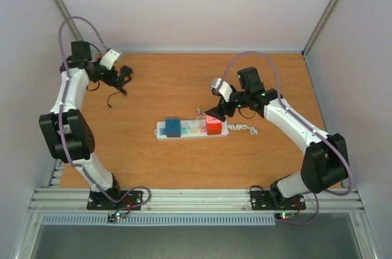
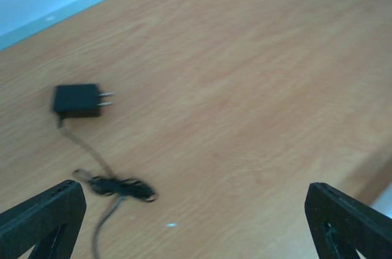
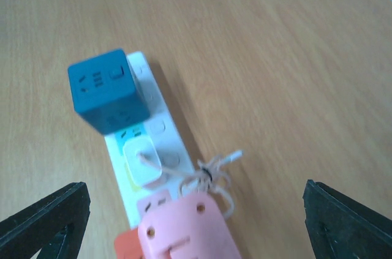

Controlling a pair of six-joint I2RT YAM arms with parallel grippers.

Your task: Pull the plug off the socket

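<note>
The left claw (image 2: 193,210) is wide open and empty, over the loose plug (image 2: 76,100). The right claw (image 3: 195,210), open and empty too, is over the socket (image 1: 193,128) with its blue cube (image 3: 109,90) and pink block (image 3: 184,228).

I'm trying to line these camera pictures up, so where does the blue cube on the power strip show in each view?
Top external: blue cube left of centre, on the left end of the white power strip.
Left wrist: not in it.
Right wrist: upper left, at the strip's far end.
Shared landmark: the wooden table, in all three.
</note>
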